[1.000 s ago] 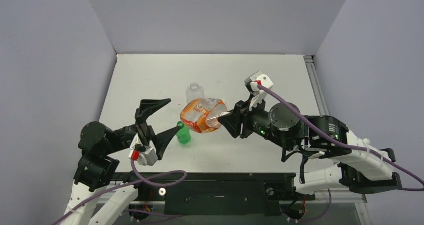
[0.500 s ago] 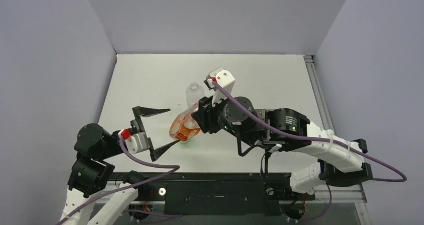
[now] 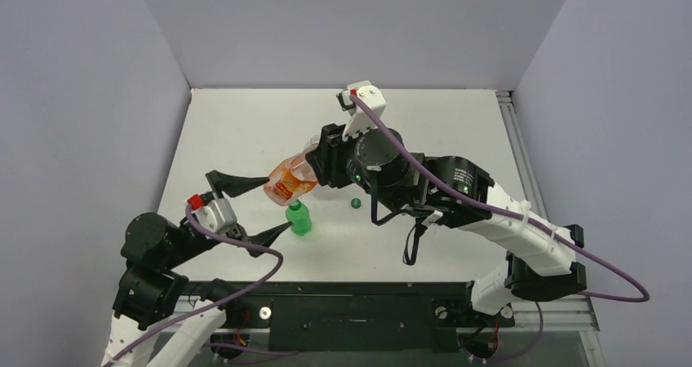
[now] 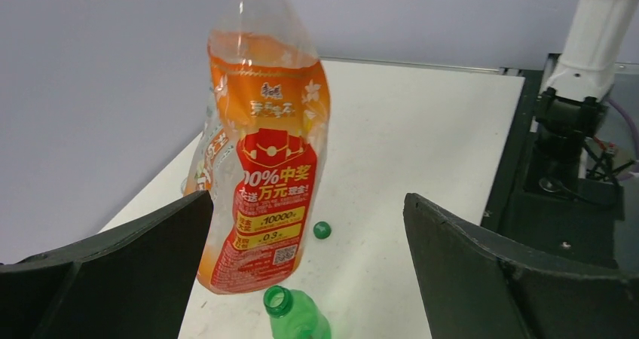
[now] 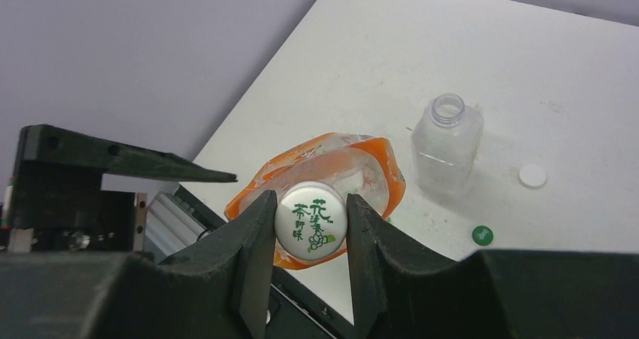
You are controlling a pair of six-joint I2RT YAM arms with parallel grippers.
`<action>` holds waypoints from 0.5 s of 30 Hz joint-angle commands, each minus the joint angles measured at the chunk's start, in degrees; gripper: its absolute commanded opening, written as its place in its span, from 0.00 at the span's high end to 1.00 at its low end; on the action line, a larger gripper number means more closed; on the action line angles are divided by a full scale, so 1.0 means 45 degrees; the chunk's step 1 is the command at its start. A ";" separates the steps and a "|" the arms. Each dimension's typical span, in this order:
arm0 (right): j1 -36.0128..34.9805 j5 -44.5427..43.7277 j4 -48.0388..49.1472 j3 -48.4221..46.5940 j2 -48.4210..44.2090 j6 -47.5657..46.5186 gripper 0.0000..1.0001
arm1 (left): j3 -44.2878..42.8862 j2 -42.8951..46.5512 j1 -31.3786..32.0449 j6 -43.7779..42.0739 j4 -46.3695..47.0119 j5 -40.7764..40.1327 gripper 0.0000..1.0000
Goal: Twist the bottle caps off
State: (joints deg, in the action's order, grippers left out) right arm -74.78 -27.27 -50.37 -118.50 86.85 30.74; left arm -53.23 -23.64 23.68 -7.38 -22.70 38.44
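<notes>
My right gripper [image 5: 310, 220] is shut on the white cap [image 5: 310, 220] of the orange bottle [image 5: 377, 166] and holds the bottle above the table. In the left wrist view the orange bottle [image 4: 264, 166] hangs upright just beyond the wide-open fingers of my left gripper [image 4: 307, 203], apart from both. From above, the left gripper [image 3: 276, 207] is open at the bottom end of the bottle [image 3: 290, 181]. The green bottle [image 3: 299, 218] stands uncapped below it, and its green cap [image 3: 356, 203] lies on the table. The clear bottle [image 5: 446, 139] stands uncapped with a white cap [image 5: 533, 175] beside it.
The white table [image 3: 457, 130] is walled by grey panels at the back and sides. The right arm [image 3: 457, 192] stretches across the table's middle. A black rail [image 3: 351, 298] runs along the near edge.
My right gripper has carried the orange bottle leftward by its cap and brought its bottom end to the left fingertips. The left gripper has stayed open and turned. The green cap now shows on the table.
</notes>
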 commanded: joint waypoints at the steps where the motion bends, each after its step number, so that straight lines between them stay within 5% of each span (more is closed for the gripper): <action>1: -0.0133 0.0412 0.0652 -0.0623 0.0261 0.0591 1.00 | 0.0111 -0.0628 0.0003 -0.0542 0.1113 -0.2141 0.03; 5: -0.0139 0.0578 0.0884 -0.0652 0.0232 0.0809 1.00 | 0.0073 -0.0919 0.0011 -0.0657 0.1715 -0.2956 0.04; 15: -0.0172 0.1173 0.2248 -0.0320 0.0360 0.1603 1.00 | 0.0608 -0.1023 0.0036 -0.0829 0.1342 -0.1684 0.03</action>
State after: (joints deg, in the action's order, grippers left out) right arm -75.09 -23.51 -46.35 -119.63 88.23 35.46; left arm -51.46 -27.99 23.68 -10.33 -17.96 29.19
